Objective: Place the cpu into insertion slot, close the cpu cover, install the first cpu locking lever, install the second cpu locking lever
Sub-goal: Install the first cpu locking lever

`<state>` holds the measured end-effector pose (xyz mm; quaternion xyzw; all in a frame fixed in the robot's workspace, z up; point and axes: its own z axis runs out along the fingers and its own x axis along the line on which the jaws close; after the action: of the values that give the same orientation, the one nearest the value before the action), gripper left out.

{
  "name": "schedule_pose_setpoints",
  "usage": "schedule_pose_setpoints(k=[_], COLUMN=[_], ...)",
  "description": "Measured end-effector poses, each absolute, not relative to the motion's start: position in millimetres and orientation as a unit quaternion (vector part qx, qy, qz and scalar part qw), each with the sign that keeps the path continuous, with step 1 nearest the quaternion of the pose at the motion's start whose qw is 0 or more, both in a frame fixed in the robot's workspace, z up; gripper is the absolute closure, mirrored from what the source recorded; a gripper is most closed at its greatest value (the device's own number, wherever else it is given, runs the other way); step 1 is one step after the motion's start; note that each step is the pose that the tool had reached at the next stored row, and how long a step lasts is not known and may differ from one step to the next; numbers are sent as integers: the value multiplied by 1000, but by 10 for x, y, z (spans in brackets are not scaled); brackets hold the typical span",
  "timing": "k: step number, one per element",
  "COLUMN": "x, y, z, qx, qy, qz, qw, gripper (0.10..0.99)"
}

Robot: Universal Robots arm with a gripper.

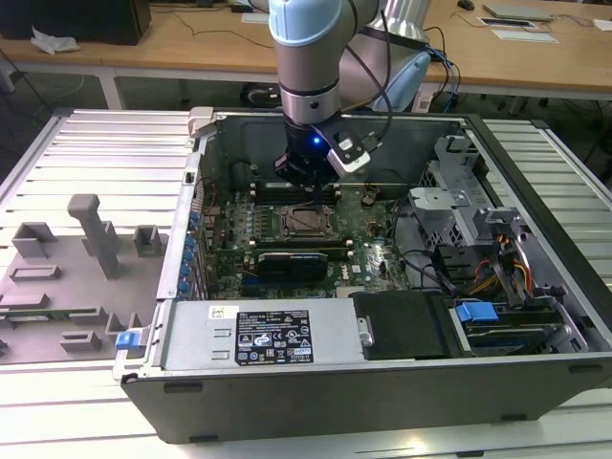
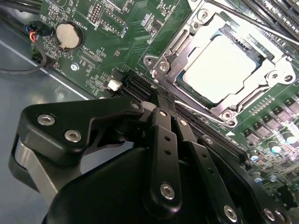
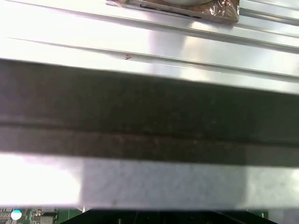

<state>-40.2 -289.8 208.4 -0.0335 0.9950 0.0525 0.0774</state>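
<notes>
Silver-grey cpu [image 2: 219,70] is being framed by the cpu cover [image 2: 275,63] just ahead of the gripper [image 2: 159,99] tips, jaws being pressed together w/ nothing betw. them.

No legible text, just a printed label [image 1: 273,337] (unreadable) on the power supply [image 1: 196,335]

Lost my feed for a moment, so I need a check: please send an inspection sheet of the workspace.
Surface: slotted metal table bearing the open computer case.
Job's things: cpu seated in the insertion slot; cpu cover lying down around it; lever latching unclear.
Clutter: grey fixture blocks on the table, exterior view's left.
Tool: low over the motherboard, close beside the cpu cover; contact unclear.
Cables: bundle inside the case, exterior view's right.
Surroundings: wooden desks behind.
</notes>
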Motion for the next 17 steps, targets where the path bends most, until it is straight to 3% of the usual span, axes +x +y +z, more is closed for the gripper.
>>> schedule_pose_setpoints(k=[17], x=[-499], y=[-2854], z=[2045], qx=[21], qy=[995], qz=[49], qw=[80], gripper=[980])
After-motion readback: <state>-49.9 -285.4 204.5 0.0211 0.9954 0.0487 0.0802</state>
